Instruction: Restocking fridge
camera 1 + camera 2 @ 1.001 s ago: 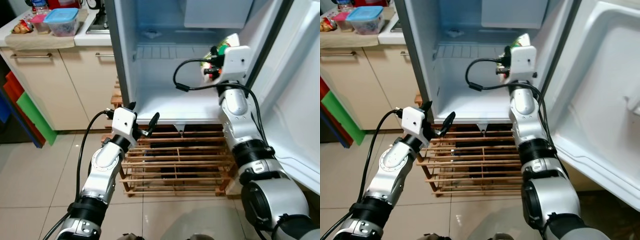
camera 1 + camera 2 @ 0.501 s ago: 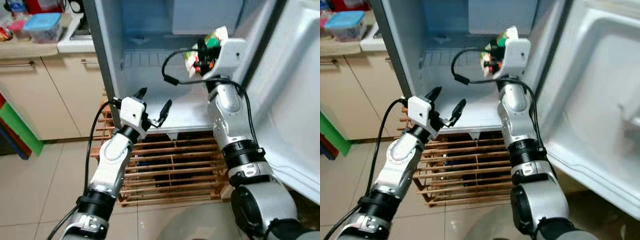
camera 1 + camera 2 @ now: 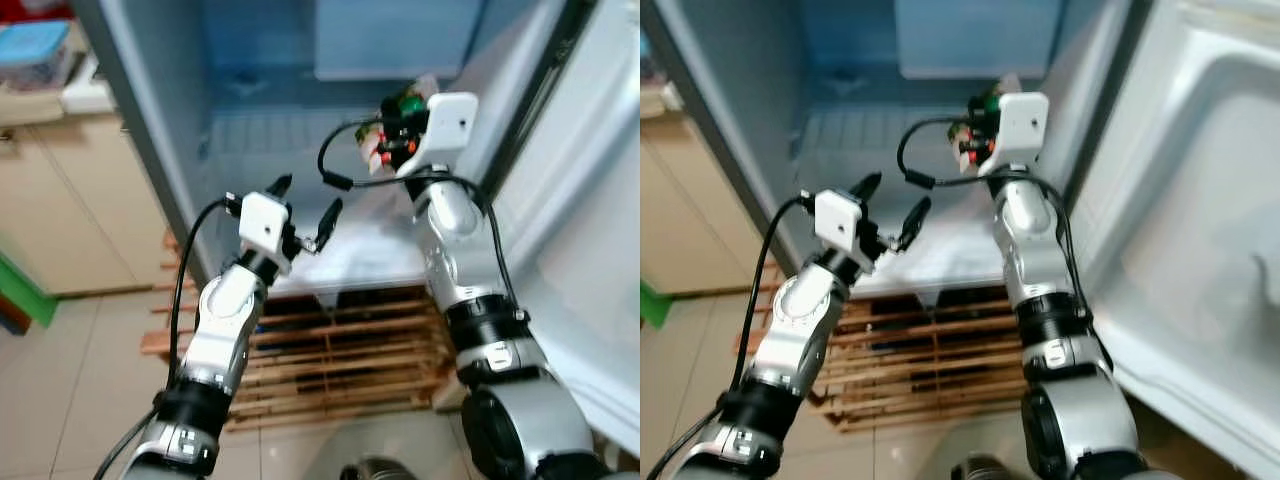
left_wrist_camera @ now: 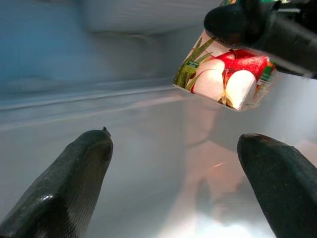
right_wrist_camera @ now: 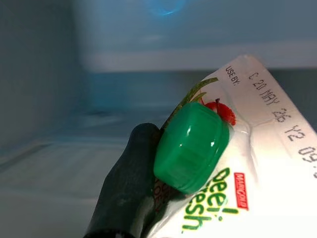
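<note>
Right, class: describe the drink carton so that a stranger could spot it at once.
Look into the open fridge, above its bare lower shelf. The right gripper holds a carton in the air there: white, with a green screw cap and red and white fruit pictures.

light: cool, dim | head views motion-blurred | wrist backgrounds soft

Fridge (image 3: pixel 250 140) stands open, door (image 3: pixel 590 250) swung to the right. Carton (image 3: pixel 385 140) is inside, above the shelf (image 3: pixel 370 245), toward its right edge, in the right end effector (image 3: pixel 395 135). Left end effector (image 3: pixel 305 215) sits at the shelf's front edge. Wooden rack (image 3: pixel 340 355) lies below.
</note>
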Robot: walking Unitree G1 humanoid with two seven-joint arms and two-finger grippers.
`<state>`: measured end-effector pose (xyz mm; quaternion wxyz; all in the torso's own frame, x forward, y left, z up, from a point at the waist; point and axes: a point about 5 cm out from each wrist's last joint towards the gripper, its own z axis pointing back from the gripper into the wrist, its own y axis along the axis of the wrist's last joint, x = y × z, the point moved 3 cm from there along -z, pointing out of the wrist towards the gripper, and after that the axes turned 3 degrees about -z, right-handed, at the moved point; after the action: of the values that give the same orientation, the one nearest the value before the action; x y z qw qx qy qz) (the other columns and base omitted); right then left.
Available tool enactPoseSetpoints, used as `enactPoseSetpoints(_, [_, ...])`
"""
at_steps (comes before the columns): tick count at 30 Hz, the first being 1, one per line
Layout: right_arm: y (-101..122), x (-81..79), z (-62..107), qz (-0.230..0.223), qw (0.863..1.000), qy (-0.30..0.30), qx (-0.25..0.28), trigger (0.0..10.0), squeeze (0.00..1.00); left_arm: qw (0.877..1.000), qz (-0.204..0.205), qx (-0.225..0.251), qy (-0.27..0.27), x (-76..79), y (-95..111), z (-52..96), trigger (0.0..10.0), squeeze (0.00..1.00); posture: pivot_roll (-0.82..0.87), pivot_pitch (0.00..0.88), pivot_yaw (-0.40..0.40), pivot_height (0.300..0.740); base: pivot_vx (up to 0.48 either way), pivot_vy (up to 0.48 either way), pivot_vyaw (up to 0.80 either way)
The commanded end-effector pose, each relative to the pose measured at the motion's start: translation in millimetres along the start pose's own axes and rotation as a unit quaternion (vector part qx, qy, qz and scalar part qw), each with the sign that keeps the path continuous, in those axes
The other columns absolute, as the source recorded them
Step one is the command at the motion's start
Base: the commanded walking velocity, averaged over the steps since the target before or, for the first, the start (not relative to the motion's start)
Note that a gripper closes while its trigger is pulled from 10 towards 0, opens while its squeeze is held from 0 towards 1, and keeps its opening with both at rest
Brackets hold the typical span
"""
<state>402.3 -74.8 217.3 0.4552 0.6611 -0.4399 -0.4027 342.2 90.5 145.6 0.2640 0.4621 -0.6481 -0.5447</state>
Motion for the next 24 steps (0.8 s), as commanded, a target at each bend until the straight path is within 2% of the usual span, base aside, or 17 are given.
enactPoseSetpoints(1, [-0.2,-3.8,-3.6,-0.007,1.000,0.008,-0.014,10.0,0.00,1.000,-0.004,0.001,0.003,-2.0,0.7,0.8,10.0,0.00,-0.22,0.000,0.014,0.740,0.000,0.000,0.00])
enactPoseSetpoints(11, [-11.8,-14.2,-10.3,0.025,0.998,0.042,-0.046,10.0,0.00,1.000,-0.008,-0.003,0.006,-2.0,0.2,4.0,10.0,0.00,-0.20,0.000,0.006,0.740,0.000,0.000,0.00])
enactPoseSetpoints(14, [-9.6,-18.3,-15.2,0.038,0.997,0.053,-0.043,10.0,0.00,1.000,-0.011,-0.004,0.005,-2.0,0.8,6.1,10.0,0.00,-0.19,0.000,0.006,0.740,0.000,0.000,0.00])
enactPoseSetpoints(16, [-3.4,-26.6,-21.2,0.051,0.996,0.070,-0.031,10.0,0.00,1.000,-0.014,-0.004,0.003,-1.6,1.9,10.1,10.0,0.00,-0.17,0.013,0.002,0.740,0.000,0.000,0.00])
enactPoseSetpoints(24, [8.1,-39.8,-38.7,0.012,0.998,0.055,-0.020,10.0,0.00,1.000,-0.023,-0.004,0.009,-3.2,16.1,32.1,10.0,0.00,-0.06,0.099,-0.010,0.740,0.000,0.000,0.00])
